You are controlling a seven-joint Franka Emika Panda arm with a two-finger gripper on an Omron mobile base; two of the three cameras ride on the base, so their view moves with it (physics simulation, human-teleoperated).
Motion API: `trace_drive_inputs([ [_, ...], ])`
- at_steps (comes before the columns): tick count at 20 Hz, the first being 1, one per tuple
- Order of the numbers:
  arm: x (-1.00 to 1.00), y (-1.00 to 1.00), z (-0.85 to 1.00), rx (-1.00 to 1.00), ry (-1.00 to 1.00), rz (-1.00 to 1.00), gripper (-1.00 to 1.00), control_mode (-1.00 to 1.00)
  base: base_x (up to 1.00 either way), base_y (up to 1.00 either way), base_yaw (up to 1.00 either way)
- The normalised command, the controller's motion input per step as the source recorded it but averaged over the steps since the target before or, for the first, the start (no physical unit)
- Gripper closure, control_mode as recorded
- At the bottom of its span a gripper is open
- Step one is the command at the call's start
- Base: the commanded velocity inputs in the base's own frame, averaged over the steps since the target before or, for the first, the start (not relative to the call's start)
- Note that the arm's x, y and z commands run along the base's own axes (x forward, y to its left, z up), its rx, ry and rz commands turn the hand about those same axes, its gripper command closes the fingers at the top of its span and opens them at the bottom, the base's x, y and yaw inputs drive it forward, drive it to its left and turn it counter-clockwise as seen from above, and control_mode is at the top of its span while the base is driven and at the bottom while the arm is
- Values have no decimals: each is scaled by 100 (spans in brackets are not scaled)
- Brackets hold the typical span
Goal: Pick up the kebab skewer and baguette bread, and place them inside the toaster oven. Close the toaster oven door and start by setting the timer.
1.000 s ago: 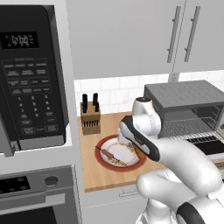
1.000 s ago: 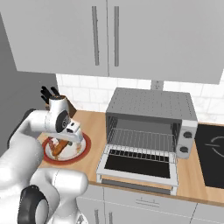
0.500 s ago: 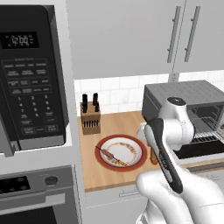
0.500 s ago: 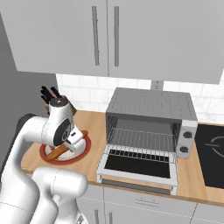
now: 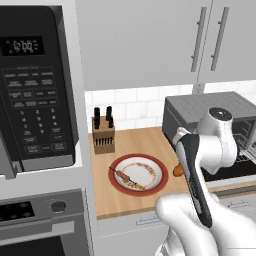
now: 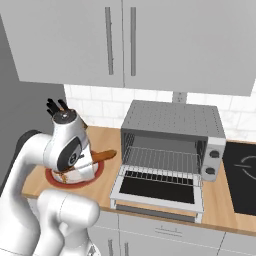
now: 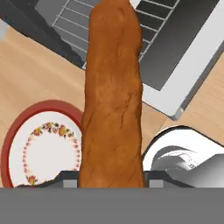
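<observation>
Wooden counter (image 5: pixel 135 140) under grey cabinets: your arm arches over it, forearm angled down past the red-rimmed, floral-printed plate (image 5: pixel 155 185). Your gripper (image 7: pixel 112 181) is clamped on the baguette bread (image 7: pixel 113 96), a rough, orange-brown, round-ended loaf pointing toward the toaster oven (image 6: pixel 175 120), whose dark glass toaster oven door (image 6: pixel 157 187) lies open below its wire rack. The thin kebab skewer (image 5: pixel 126 177) lies on the plate.

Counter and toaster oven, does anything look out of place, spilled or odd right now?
Nothing spilled or damaged. The kebab skewer lies alone on the red-rimmed plate. The baguette bread is up in the claw, off the plate. The toaster oven door hangs open, wire rack bare.
</observation>
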Motion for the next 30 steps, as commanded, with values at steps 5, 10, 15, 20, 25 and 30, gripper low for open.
trace_drive_inputs([
  [5,-13,-88,51,19,-15,-28,100,-100,0,0,0],
  [10,0,-82,11,11,-26,-23,100,-100,0,0,0],
  [15,18,-56,0,9,-19,-18,100,-100,0,0,0],
  [20,44,-36,0,6,-3,-1,100,-100,0,0,0],
  [25,42,-58,0,5,0,0,100,-100,0,0,0],
  [30,53,-32,0,1,0,0,100,-100,0,0,0],
])
